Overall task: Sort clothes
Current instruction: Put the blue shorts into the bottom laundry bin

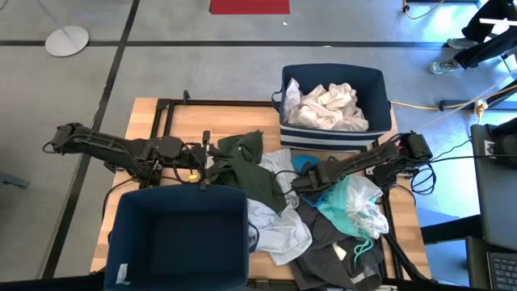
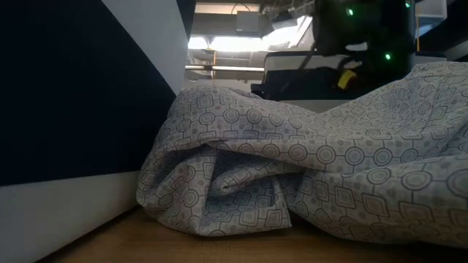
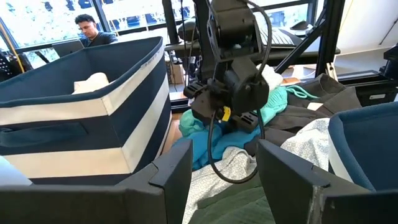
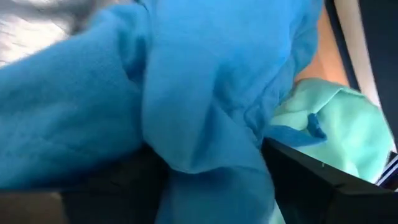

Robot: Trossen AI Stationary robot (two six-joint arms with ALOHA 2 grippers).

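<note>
Hidden: the low view is mostly blocked by a patterned light grey garment (image 2: 307, 183) and a navy bin wall (image 2: 66, 88); the table beneath the clothes pile (image 1: 323, 234) barely shows.
Hard to tell: the right wrist view is filled by blue fabric (image 4: 186, 93), so any contact with it is unclear.
Left arm: reaching in high from the table's left side; left gripper (image 3: 224, 180) stands wide with nothing between its fingers, above the dark olive garment (image 1: 246, 162).
Right arm: stretched in from the table's right side; right gripper (image 1: 300, 183) open wide, down in the blue and teal fabric.
White clothes (image 1: 327, 107): in the striped far bin (image 1: 333, 139).
Near bin (image 1: 178, 238): its inside is dark.
</note>
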